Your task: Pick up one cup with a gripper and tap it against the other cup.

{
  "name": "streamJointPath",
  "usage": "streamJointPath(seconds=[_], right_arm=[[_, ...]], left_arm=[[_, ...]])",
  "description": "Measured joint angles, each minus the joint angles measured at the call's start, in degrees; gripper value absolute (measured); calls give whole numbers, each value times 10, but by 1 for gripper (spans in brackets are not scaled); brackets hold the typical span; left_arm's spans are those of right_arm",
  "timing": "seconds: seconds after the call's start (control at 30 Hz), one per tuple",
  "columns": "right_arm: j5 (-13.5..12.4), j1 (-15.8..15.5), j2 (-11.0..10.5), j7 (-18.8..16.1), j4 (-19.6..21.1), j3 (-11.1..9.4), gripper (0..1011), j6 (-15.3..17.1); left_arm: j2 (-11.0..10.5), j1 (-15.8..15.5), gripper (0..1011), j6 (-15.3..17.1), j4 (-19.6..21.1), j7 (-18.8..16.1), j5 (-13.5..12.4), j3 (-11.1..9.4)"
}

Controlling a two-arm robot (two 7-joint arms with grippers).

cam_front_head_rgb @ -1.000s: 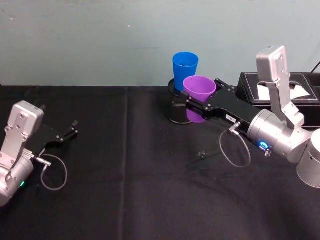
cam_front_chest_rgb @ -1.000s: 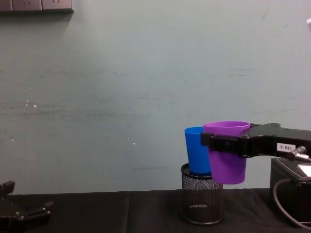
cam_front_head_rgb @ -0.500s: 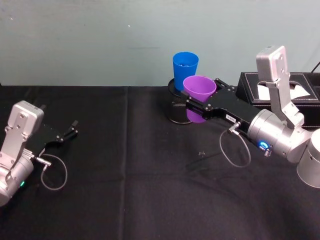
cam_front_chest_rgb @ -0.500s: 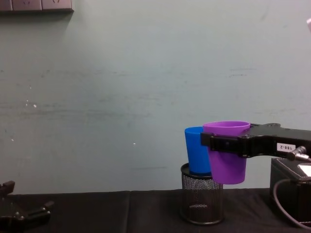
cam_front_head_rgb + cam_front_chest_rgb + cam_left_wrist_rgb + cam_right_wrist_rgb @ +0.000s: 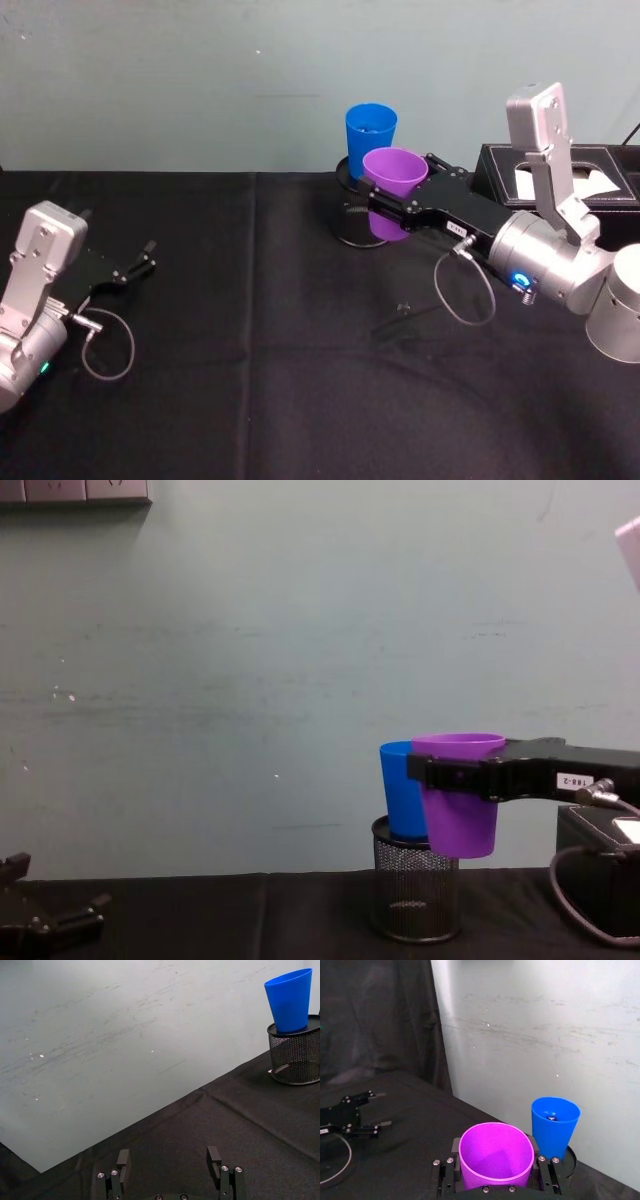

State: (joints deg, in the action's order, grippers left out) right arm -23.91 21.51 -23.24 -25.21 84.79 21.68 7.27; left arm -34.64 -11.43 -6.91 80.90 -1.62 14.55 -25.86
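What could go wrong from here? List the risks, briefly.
1. The blue cup stands perched on a mesh holder. A hard tap from the purple cup could tip it off or topple the holder.
2. The right gripper holds the purple cup by its tapered wall, so a sideways knock might make it slip or tilt.
The left gripper is idle, open, above the table at the left, out of the way.

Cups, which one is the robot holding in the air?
The purple cup, gripped by the right gripper. The blue cup stands on the black mesh pen holder instead.
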Motion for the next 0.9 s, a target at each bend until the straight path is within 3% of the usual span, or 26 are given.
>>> streamJointPath(seconds=[0.17,0.5,0.9], right_arm=[[-4,14,9,-5,-34,4,751,-12],[14,55,36,-5,-118,16,751,-52],[27,93,61,-13,-186,16,751,-75]], left_arm=[[0,0,1000,0,0,0,0,0],[0,0,1000,0,0,0,0,0],[0,0,1000,0,0,0,0,0]])
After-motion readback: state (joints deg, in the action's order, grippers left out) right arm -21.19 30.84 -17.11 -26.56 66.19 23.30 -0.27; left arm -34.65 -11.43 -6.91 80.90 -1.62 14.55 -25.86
